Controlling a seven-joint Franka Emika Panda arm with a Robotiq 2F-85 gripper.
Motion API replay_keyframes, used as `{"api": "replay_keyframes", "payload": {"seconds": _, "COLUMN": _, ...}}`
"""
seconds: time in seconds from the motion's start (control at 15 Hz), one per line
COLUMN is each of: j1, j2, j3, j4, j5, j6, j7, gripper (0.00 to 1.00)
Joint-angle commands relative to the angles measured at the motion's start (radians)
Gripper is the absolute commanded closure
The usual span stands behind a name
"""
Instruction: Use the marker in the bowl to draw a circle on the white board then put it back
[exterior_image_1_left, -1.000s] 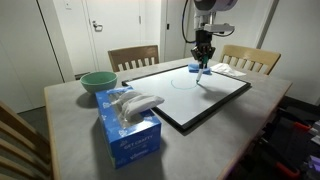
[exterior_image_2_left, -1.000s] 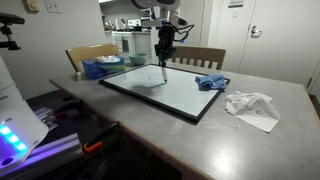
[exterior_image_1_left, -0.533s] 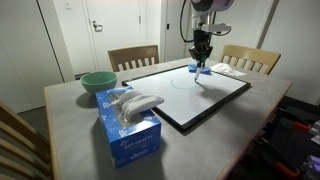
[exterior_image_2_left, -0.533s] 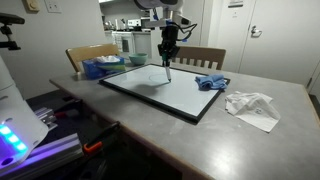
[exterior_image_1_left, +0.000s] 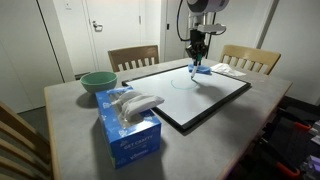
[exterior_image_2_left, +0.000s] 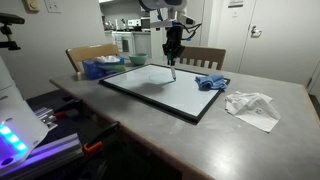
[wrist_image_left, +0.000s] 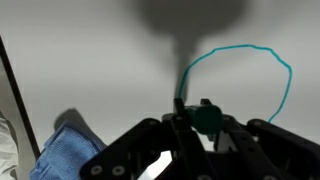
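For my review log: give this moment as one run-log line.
gripper: shut on marker | white board: teal circle drawn | bowl: marker not yet returned

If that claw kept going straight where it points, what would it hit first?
Likely the white board: the marker held in the gripper points down at it and looks to be touching it already, before the gripper itself.

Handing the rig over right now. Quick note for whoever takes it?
Pincer: shut on the marker, above the board; the tip looks to be touching it.
Things: the bowl sits near the tissue box, apart from the board.
Done: teal loop drawn on the board. In the wrist view the pincer hides its lower part, so I can't tell whether it closes.
Left: carry the marker to the bowl and release it there.
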Motion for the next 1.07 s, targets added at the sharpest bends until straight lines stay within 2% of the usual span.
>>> {"api": "replay_keyframes", "payload": {"seconds": 0.0, "j1": -0.011, "j2": 0.071, "j3": 0.007, "j4": 0.08, "j5": -0.021, "j6": -0.029, "j7": -0.021, "gripper": 0.95}}
{"api": "replay_keyframes", "payload": {"seconds": 1.0, "j1": 0.01, "j2": 0.127, "j3": 0.036, "j4": 0.212, "j5": -0.025, "j6": -0.128, "j7": -0.044, "gripper": 0.95}}
